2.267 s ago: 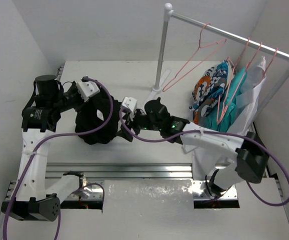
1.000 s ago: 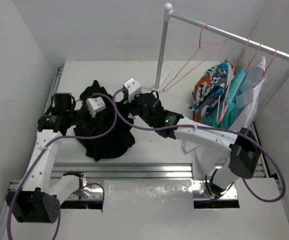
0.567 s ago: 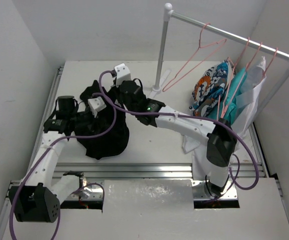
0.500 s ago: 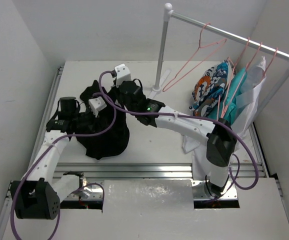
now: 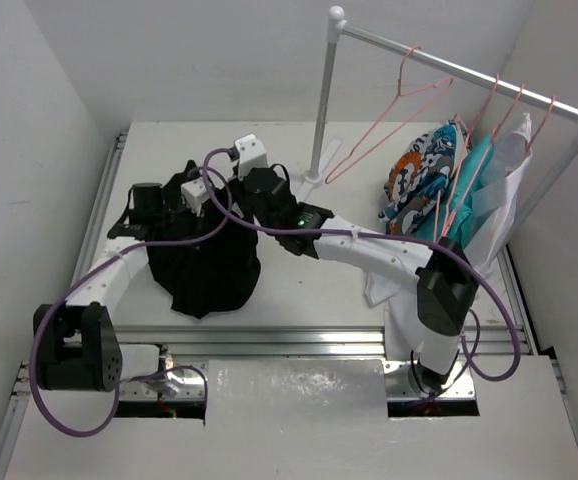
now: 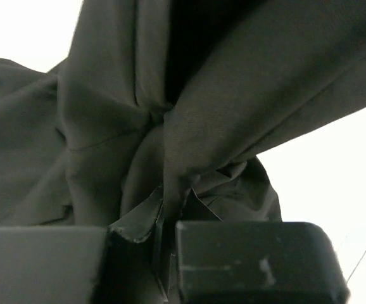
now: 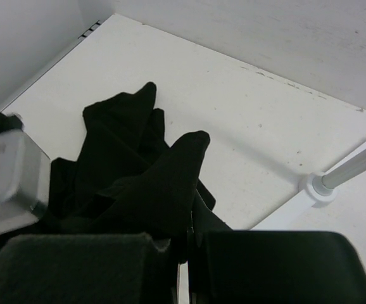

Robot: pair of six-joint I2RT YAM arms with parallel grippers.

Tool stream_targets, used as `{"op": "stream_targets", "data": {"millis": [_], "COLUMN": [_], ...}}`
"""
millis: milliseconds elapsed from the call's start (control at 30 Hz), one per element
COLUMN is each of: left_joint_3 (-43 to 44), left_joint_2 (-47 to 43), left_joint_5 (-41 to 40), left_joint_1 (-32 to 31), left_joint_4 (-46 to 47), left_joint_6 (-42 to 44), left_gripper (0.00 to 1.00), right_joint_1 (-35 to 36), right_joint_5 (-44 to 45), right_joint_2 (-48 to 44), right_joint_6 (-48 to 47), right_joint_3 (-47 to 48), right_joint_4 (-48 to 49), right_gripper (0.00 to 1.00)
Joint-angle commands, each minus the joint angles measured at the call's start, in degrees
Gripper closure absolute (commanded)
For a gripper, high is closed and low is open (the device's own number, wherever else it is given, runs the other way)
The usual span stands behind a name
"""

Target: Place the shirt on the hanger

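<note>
We are viewing the shirt (image 5: 205,268) bunched in a dark heap over the left half of the table (image 5: 309,292), with its upper folds gathered at both grippers.

1. The left gripper (image 6: 164,261) is clamping a pleat of the black fabric. The cloth is passing between its two fingers (image 6: 254,261) and fanning out above them.
2. The right gripper (image 7: 184,246) is pinching a peaked fold of the same shirt between its fingers (image 7: 75,267). It is sitting just beside the left gripper, toward the rack.
3. The shirt's lower end is touching the table.

Edges and room:
- The hanger (image 5: 387,133) is hanging bare on the rack rail (image 5: 449,62), well apart from the shirt, to the right of the rack pole (image 5: 321,110).
- The orange-blue patterned garment (image 5: 419,175) and the teal garment (image 5: 471,188) are crowding the rail's right end.
- The left wall (image 5: 29,150) is standing close to the left arm.
- Bare tabletop is lying between the shirt and the pole base (image 7: 319,187).
</note>
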Motion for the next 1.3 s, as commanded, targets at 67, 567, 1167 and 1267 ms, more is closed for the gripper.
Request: {"op": "stream_targets", "data": {"millis": [67,567,1167,1267], "left_joint_3": [12.3,66.7,24.3,20.5], "left_joint_2": [-4.4,-2.6,-10.9,-10.5], "left_joint_5": [-10.9,-14.7,-19.2,-19.4], "left_joint_1": [2.1,6.4,6.2,6.3], "left_joint_4": [0.1,-15.1,-17.1,-16.2], "left_joint_6": [-0.4,-2.4,4.7,5.9], "left_gripper": [1.0,1.0,1.0,1.0], "right_joint_1": [-4.4,-1.9,-8.3,-11.5], "right_joint_5": [1.5,6.5,-31.8,-39.5], "right_joint_2": [-5.2,-14.9,-19.8,-21.7], "right_joint_6": [-0.3,-25.5,-2.6,-0.4], "right_joint_3": [0.9,15.1,-3.5,-1.8], "right_joint_4": [0.2,2.8,-24.6,-28.0], "right_gripper": [1.0,1.0,0.21,0.09]}}
